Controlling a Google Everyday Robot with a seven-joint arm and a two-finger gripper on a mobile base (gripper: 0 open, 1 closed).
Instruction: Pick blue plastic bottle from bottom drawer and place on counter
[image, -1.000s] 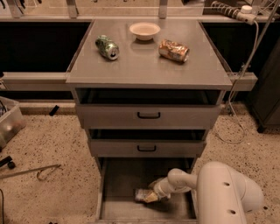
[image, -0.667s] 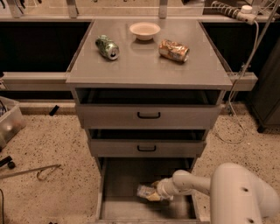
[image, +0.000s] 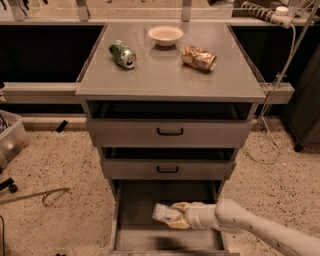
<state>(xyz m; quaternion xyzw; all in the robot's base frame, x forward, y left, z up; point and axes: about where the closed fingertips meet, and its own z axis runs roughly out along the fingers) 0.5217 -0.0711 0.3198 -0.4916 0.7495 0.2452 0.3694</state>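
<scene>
With the gripper (image: 176, 216) low in the bottom drawer (image: 139, 201), clamped around the blue plastic bottle (image: 162, 213) held above its floor, it should lift gently, clearing the middle drawer (image: 167, 169) before reaching the counter (image: 165, 75)

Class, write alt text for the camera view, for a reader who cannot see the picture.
The robot arm's claw is down in the open bottom drawer of a grey cabinet, holding the blue plastic bottle above the drawer floor. On the counter above lie a green can, a small bowl and an orange can.
</scene>
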